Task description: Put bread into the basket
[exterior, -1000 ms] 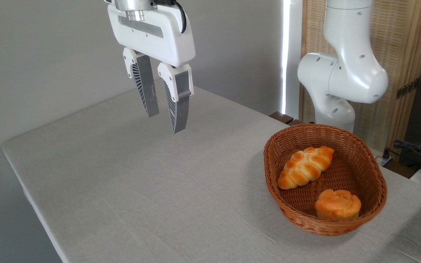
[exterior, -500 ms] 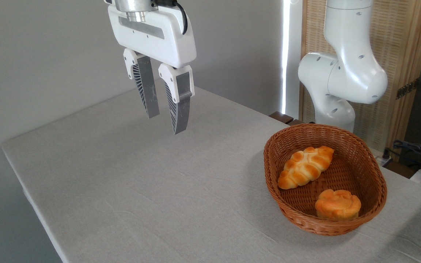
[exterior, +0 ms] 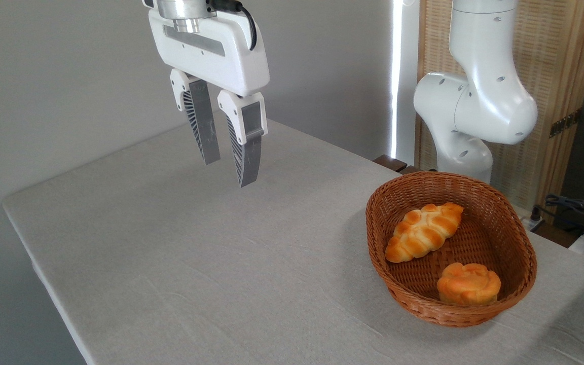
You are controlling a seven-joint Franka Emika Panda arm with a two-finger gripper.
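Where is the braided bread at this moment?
The bread lies inside the basket at the table's right side, in the far half, just behind the round bun and well away from the open hand.

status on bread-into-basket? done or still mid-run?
Looks done: the bread lies inside the basket, next to a round bun. In hand: nothing, the gripper hangs open and empty above the table, well left of the basket. Left: nothing visible.

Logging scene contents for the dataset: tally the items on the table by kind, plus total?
Braided bread loaf: 1
Round bun: 1
Wicker basket: 1, holding both breads
Total: 3
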